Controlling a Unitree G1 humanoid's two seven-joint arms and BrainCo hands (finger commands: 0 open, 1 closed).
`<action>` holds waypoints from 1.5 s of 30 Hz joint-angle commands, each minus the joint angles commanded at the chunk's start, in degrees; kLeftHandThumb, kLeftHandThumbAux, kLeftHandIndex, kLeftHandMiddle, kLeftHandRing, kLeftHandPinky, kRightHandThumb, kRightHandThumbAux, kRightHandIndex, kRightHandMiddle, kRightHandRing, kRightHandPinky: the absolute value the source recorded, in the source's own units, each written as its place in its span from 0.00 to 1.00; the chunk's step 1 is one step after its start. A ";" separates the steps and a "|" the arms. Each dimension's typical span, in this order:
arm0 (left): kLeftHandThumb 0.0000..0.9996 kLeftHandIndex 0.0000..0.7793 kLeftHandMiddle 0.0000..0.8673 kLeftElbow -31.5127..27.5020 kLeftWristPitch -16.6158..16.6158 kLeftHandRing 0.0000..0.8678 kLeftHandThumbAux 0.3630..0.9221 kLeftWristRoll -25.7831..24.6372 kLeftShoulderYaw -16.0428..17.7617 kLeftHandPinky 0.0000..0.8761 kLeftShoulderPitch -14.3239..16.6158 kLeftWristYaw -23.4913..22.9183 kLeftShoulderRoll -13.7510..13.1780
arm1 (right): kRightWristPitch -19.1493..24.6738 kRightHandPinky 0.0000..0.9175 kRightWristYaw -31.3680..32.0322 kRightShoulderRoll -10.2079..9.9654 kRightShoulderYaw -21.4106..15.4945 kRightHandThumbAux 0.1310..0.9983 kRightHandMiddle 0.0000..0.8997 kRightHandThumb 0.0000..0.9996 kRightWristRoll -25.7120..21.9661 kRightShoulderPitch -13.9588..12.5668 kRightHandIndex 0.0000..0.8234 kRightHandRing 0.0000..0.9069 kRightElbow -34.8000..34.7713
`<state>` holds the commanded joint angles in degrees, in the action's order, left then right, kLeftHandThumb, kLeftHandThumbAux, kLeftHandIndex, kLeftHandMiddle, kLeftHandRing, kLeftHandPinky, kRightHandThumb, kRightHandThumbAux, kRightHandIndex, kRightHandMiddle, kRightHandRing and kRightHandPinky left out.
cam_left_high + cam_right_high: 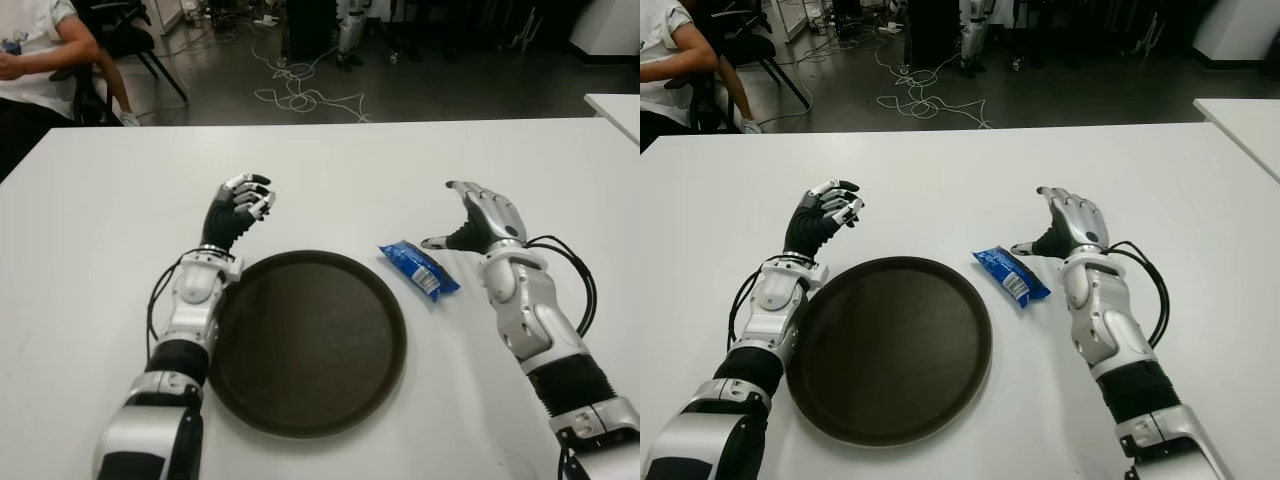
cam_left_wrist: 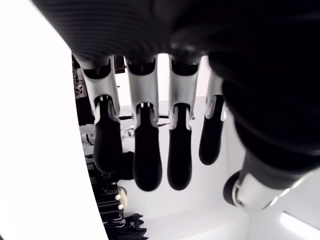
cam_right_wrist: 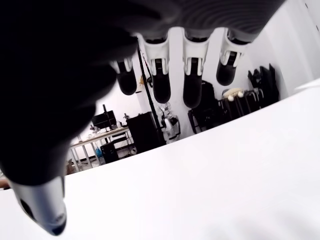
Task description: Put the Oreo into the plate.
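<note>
- Nearest the camera: big dark round plate (image 1: 305,345), dead centre on the white table (image 1: 100,200), nothing in it yet.
- Oreo (image 1: 419,267), a blue packet, lying flat on the table at about 2 o'clock from the plate, just beside the rim but not on it.
- Right hand (image 1: 478,222) at 3 o'clock from the packet, very close, fingers spread wide and thumb pointing toward it, holding nothing.
- Left hand (image 1: 238,210) at 11 o'clock from the plate, fingers loosely curled, also holding nothing.
- Progress-wise: basically not started, by the look of it. Grab, lift and drop into the plate all left to do.
- Eye views show the packet and plate; wrist views show neither, only fingers (image 3: 192,95) hanging free with nothing between them.
- Seated person (image 1: 40,50) way off at 10 o'clock, only in the eye views.
</note>
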<state>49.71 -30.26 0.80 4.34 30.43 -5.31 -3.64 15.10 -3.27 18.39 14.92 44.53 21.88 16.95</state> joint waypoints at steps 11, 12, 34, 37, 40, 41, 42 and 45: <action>0.82 0.48 0.60 0.02 0.37 0.67 0.57 -0.18 0.02 0.69 0.12 -0.73 -0.24 | -0.31 0.15 -0.87 -0.20 1.64 0.71 0.19 0.00 0.05 0.15 0.19 0.19 0.49; 0.82 0.48 0.60 0.09 0.31 0.68 0.57 -0.18 0.01 0.69 0.16 -0.83 -0.28 | -0.33 0.17 -0.93 -0.23 1.66 0.71 0.20 0.00 -0.03 0.15 0.19 0.20 0.47; 0.82 0.48 0.59 2.97 -3.15 0.65 0.57 0.22 -0.01 0.66 1.02 -0.76 -0.63 | -1.26 0.24 -1.62 -0.38 1.84 0.70 0.24 0.00 -0.64 -0.04 0.24 0.25 -0.74; 0.82 0.48 0.59 3.09 -3.21 0.66 0.57 0.41 -0.12 0.69 1.07 -0.67 -0.71 | -0.90 0.23 -1.47 -0.51 1.87 0.69 0.25 0.00 -0.56 -0.14 0.25 0.26 -1.08; 0.82 0.48 0.60 3.16 -3.18 0.67 0.57 0.45 -0.13 0.69 1.10 -0.58 -0.71 | -0.72 0.20 -1.27 -0.42 2.10 0.68 0.23 0.00 -0.32 -0.12 0.23 0.24 -1.28; 0.82 0.48 0.60 3.18 -3.19 0.67 0.57 0.45 -0.13 0.69 1.11 -0.57 -0.71 | -0.69 0.19 -1.25 -0.41 2.13 0.68 0.23 0.00 -0.31 -0.12 0.23 0.24 -1.31; 0.82 0.48 0.60 3.21 -3.19 0.67 0.57 0.48 -0.14 0.69 1.12 -0.51 -0.71 | -0.65 0.19 -1.20 -0.38 2.22 0.68 0.23 0.00 -0.23 -0.10 0.23 0.24 -1.36; 0.83 0.49 0.59 3.40 -3.19 0.66 0.57 0.69 -0.20 0.68 1.23 -0.17 -0.75 | -0.58 0.18 -1.13 -0.33 2.55 0.68 0.21 0.00 0.00 0.05 0.21 0.22 -1.33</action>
<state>53.11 -33.45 1.49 4.14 31.66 -5.48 -4.40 14.52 -4.40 18.05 17.47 44.54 21.93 15.62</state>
